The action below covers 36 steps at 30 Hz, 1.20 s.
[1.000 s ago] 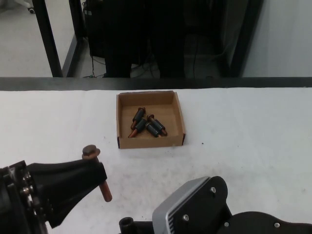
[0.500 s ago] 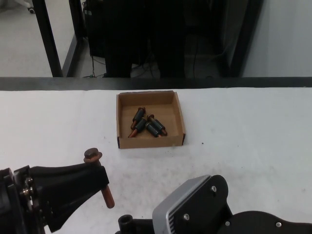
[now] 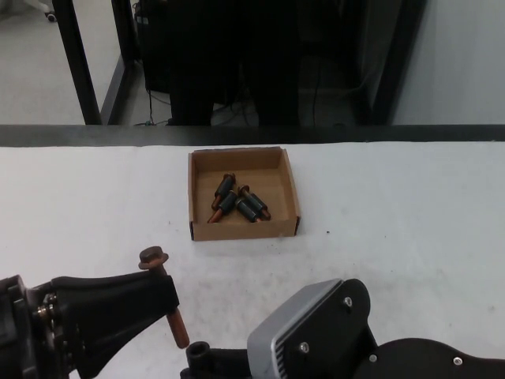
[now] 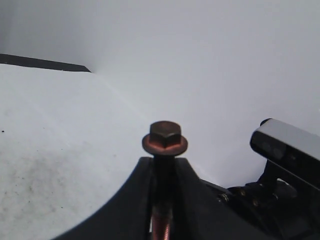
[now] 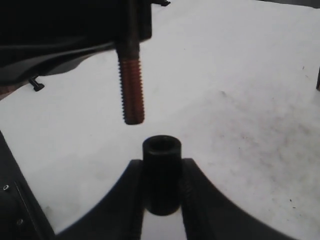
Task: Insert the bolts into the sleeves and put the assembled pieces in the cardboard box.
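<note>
The left tool (image 4: 164, 167), two smooth matt black fingers curving inward, is pressed onto the shaft of a bolt (image 4: 164, 137) and holds it roughly upright at the near left of the tabletop (image 3: 394, 205). The bolt is copper-coloured metal with a six-sided head sitting on a round flange. Its upper shaft is plain and dark, while the lower end (image 5: 131, 90) is cut with fine, reddish threads down to a blunt tip. The right tool (image 5: 162, 175), of the same black material, pinches a sleeve (image 5: 161, 150) at the near middle. This is a short black cylinder with a dull surface and a round open bore facing up. The bolt's tip hangs just above the sleeve's mouth and slightly to one side, not touching it. Farther off, at the middle of the tabletop, sits the cardboard box (image 3: 245, 229), shallow, open-topped and plain brown, holding a small heap of assembled pieces (image 3: 237, 201), dark sleeves with copper ends lying crosswise. The tabletop is white and flat, with faint grey scuffs and specks.
</note>
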Available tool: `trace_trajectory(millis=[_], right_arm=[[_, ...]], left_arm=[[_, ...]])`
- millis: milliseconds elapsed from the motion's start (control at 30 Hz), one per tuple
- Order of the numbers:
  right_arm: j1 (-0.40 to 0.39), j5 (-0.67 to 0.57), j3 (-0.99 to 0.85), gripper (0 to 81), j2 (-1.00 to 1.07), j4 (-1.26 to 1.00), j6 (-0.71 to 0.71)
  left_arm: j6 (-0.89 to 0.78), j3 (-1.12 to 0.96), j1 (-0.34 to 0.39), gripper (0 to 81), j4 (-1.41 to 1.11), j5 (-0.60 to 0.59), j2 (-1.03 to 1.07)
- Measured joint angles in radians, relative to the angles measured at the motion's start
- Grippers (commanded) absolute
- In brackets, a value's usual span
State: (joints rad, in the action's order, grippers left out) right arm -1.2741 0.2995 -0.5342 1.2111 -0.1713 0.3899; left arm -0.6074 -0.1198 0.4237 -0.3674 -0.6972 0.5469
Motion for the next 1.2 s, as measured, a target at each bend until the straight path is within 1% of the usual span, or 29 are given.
trace_trajectory(millis=[300, 400, 767, 1200], right_arm=[[0.000, -0.021, 0.000, 0.2, 0.000, 0.000, 0.000], [0.000, -0.021, 0.000, 0.2, 0.000, 0.000, 0.000], [0.000, -0.025, 0.000, 0.2, -0.006, 0.010, 0.000], [0.000, -0.031, 0.002, 0.2, -0.045, 0.064, 0.000]], left_arm=[[-0.013, 0.000, 0.099, 0.8, 0.000, 0.011, 0.000], [0.011, 0.001, 0.119, 0.8, 0.000, 0.017, 0.000], [0.141, 0.001, 0.120, 0.8, 0.050, 0.051, 0.000], [0.181, 0.001, 0.120, 0.8, 0.052, 0.067, 0.000]])
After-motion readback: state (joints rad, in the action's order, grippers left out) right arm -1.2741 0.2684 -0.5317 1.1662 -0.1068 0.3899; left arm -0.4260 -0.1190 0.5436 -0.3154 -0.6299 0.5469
